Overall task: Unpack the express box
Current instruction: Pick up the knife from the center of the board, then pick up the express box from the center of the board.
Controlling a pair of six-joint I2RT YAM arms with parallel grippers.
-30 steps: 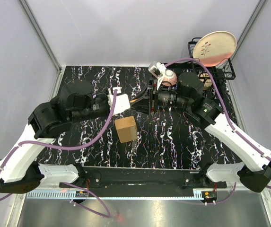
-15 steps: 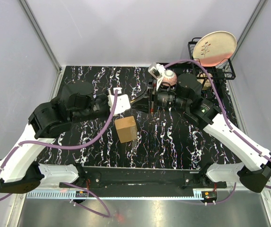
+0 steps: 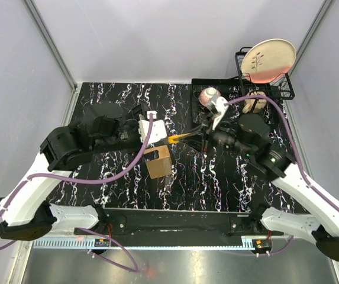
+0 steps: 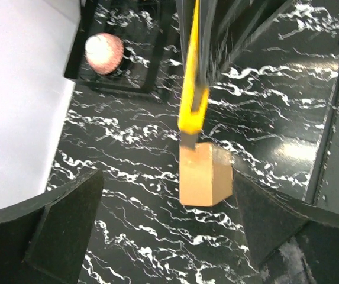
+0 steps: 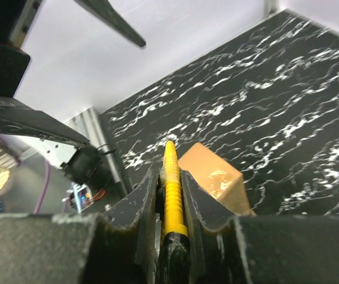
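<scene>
The express box (image 3: 157, 161), a small plain brown cardboard box, stands closed on the black marbled table. In the left wrist view the box (image 4: 204, 174) lies ahead of my left gripper (image 4: 169, 236), which is open and empty, its fingers (image 4: 63, 231) far apart. My right gripper (image 5: 169, 171) is shut on a yellow utility knife (image 5: 170, 177). The knife (image 3: 178, 138) points left, and its tip hangs just above the box's far top edge. From the right wrist, the box (image 5: 213, 177) sits just right of the knife. My left gripper (image 3: 159, 142) hovers beside the box's far-left corner.
A black tray (image 3: 196, 89) at the back holds a pink ball-shaped object (image 3: 209, 97). A wire rack (image 3: 243, 59) at the back right holds a patterned plate (image 3: 268, 59). White walls close in the left, right and back sides.
My left gripper's jaws went from shut to wide open. My right arm swung nearer and to the right with the knife, so the tip now sits over the box.
</scene>
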